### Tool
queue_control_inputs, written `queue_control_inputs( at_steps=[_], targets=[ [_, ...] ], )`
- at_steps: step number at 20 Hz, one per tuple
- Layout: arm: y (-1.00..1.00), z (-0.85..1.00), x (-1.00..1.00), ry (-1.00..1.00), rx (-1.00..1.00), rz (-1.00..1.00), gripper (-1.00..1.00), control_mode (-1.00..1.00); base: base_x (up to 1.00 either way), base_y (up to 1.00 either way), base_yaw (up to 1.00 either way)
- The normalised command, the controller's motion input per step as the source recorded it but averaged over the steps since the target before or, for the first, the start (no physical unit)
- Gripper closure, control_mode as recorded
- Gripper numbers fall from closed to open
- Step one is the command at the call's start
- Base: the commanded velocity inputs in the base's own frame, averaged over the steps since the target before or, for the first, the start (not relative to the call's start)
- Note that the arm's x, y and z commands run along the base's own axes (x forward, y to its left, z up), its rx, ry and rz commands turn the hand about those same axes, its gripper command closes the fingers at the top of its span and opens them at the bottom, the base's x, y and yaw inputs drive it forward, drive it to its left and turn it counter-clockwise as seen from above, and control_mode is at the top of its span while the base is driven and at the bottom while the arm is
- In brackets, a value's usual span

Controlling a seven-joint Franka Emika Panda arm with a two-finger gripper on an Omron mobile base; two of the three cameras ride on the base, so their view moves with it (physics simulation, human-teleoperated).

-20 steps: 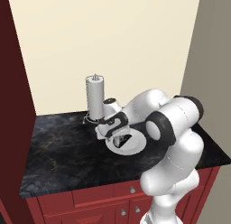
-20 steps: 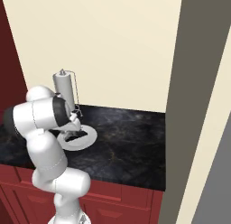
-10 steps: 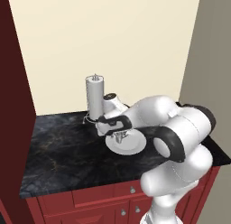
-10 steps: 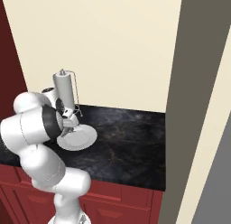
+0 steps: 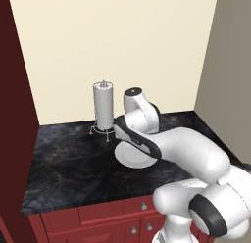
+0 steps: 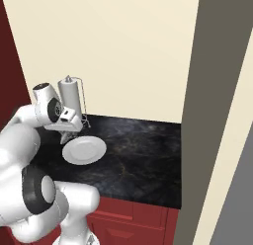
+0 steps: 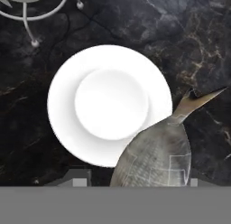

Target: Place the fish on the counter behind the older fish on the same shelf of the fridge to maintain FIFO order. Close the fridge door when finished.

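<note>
The black marble-look surface [image 5: 73, 158] with faint brown veins, on red cabinet fronts, is the largest thing here. Toward its back, at about eleven o'clock from the plate in the left base view, stands a pale grey upright cylinder on a thin wire stand [image 5: 103, 109]. The round white plate [image 7: 109, 104] lies bare. In the hand view the dark-grey fish with a scaly body and pointed tail [image 7: 158, 151] sits at about five o'clock from the plate's middle, overlapping its rim, body between the fingers [image 7: 133, 180]. They appear pinched on the fish, held above the plate. By my reading the pickup is done. Left: carrying it to the fridge, setting it behind the older fish, and closing the door.
</note>
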Motion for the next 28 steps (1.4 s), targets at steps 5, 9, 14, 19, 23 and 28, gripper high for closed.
queue_control_inputs(
  at_steps=[5, 9, 14, 19, 23, 28],
  targets=[
    [-0.39, 0.55, -0.45, 0.01, 0.0, -0.01, 1.0, -1.0, 0.0, 0.0, 0.0],
    [-0.13, 0.0, -0.07, 0.04, 0.0, -0.02, 1.0, -1.0, 0.0, 0.0, 0.0],
    [0.0, 0.0, -0.09, -0.01, 0.0, 0.0, 1.0, 1.0, -0.15, 0.0, 0.0],
    [0.0, 0.0, 0.0, 0.0, 0.0, 0.0, 1.0, 1.0, -1.0, 0.06, 0.05],
    [0.0, 0.0, 0.0, 0.0, 0.0, 0.0, 1.0, 1.0, -0.75, 0.32, 0.19],
    [0.0, 0.0, 0.0, 0.0, 0.0, 0.0, 1.0, 1.0, -0.59, 0.18, 0.27]
  ],
)
